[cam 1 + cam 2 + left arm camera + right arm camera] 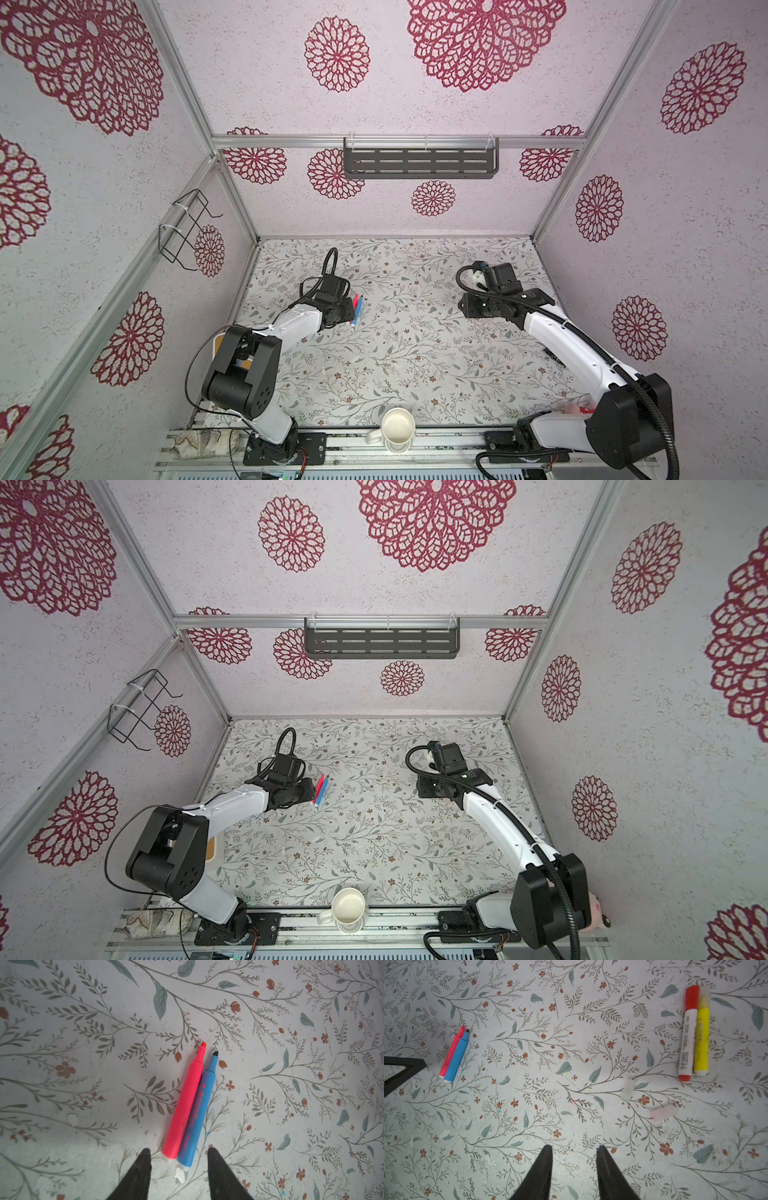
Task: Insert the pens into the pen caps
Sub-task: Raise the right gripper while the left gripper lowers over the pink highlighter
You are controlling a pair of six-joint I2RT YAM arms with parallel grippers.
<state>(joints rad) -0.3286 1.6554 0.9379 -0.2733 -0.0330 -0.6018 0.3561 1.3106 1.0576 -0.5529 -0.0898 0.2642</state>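
Floral tabletop (270, 1136): left gripper (177, 1149) fingers (141, 1172) stand apart astride the smooth plastic pink pen (182, 1103) and blue pen (198, 1109), gripping neither; right gripper (574, 1146) fingers (542, 1167), parted too, hold nothing.

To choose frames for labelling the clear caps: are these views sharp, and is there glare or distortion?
In both top views the frame posts splay outward, a wide-angle distortion; in the left wrist view the pink pen and blue pen are sharp; in the right wrist view the two clear caps look faint; no strong glare.
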